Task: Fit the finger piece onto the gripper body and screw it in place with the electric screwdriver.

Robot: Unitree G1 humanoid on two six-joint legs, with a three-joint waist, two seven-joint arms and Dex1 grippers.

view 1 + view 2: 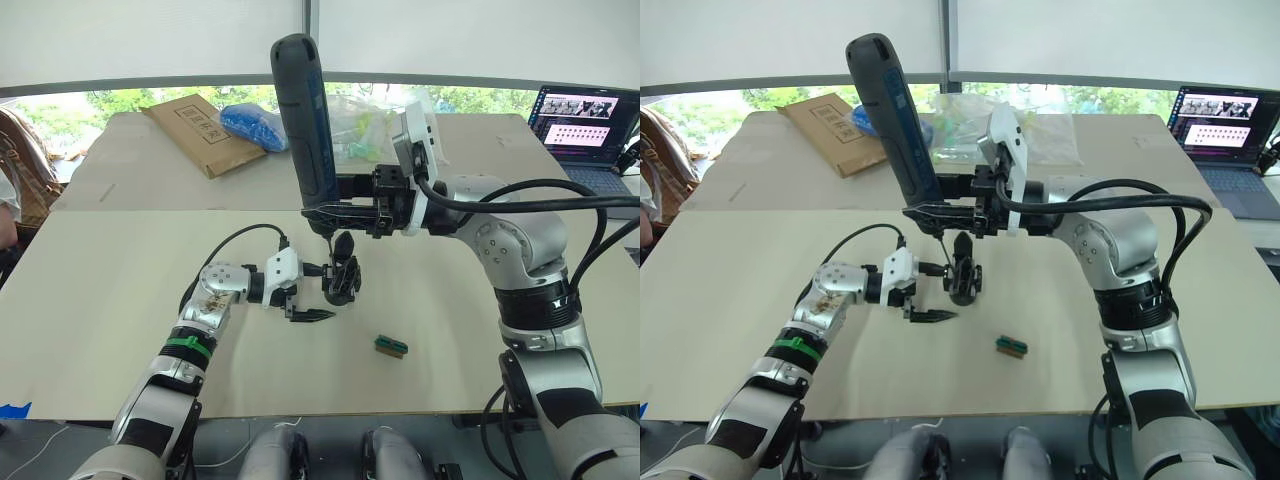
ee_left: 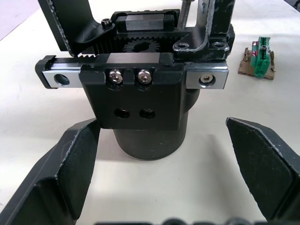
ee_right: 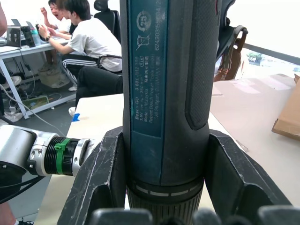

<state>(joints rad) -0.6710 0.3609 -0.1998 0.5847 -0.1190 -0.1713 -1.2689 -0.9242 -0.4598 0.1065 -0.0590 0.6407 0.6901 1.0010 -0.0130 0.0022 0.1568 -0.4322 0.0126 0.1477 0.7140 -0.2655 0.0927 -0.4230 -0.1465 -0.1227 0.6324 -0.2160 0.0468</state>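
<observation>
Right gripper clamped the electric screwdriver upright, bit just above the gripper body for screwing. Left gripper, jaws wide, flanked the body's base without gripping.

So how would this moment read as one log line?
right gripper: holds screwdriver upright | bit over gripper body | left gripper: open beside it
</observation>
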